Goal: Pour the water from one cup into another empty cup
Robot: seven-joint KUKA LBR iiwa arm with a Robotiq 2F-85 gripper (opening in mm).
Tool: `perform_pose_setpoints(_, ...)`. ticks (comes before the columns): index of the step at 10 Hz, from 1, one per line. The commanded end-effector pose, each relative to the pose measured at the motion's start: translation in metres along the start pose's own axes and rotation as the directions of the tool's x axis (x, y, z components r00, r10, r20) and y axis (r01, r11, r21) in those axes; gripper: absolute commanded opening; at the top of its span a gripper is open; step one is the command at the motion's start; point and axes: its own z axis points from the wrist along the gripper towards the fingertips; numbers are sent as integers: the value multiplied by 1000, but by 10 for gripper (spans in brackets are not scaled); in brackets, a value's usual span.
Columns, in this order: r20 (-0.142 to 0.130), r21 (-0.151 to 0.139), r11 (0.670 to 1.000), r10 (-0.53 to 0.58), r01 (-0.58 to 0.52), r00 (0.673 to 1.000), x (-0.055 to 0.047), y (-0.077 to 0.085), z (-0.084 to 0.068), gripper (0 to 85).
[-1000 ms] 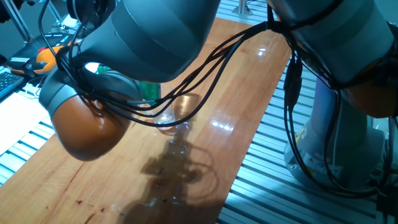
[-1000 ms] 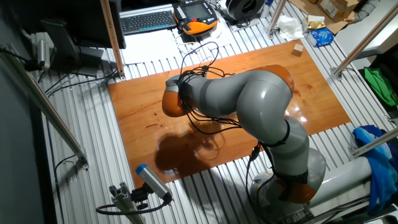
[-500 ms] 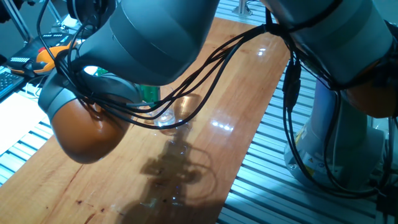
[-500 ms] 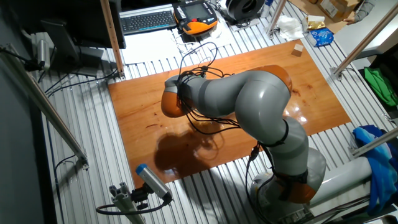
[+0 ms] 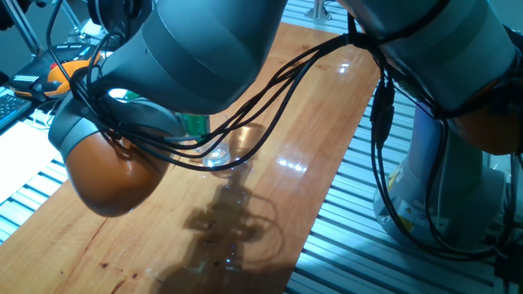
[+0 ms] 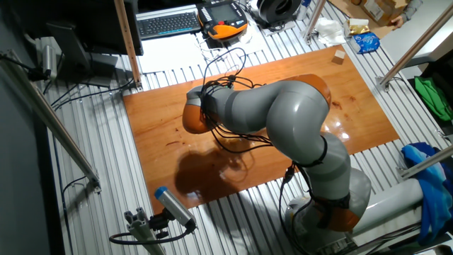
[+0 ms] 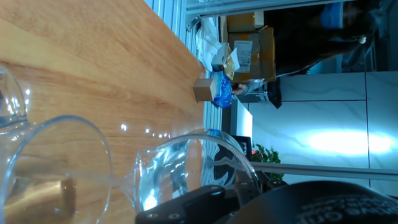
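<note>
Barely shifted over the last second: orange wrist joint [image 5: 110, 175] a touch lower and leftward in one fixed view, small glass [image 5: 214, 157] glimpsed beneath cables. From the other fixed view, both cups hidden under the arm [image 6: 276, 117]. Hand view: stemmed glass upright, rim facing away from the other glass; presumably gripped, though finger state impossible to tell. Best tilted slowly, lip kept over the other glass's mouth. Water indiscernible.

Hand view: stemmed glass upright against the dark gripper body at bottom, its rim facing away from the other glass, over a wooden table [image 7: 93, 56]; small wooden block [image 7: 204, 89] near the table's edge, cardboard boxes [image 7: 249, 43] beyond.
</note>
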Motion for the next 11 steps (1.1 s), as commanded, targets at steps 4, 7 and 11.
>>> perform_pose_setpoints(4, -10, -3, 1000, -5, 5, 1000, 1, 0, -3, 0)
perform_pose_setpoints(7, -16, -41, 999, 1, -2, 1000, 1, 0, -3, 0)
perform_pose_setpoints(11, -17, -209, 978, 2, -5, 1000, -1, 1, 0, 0)
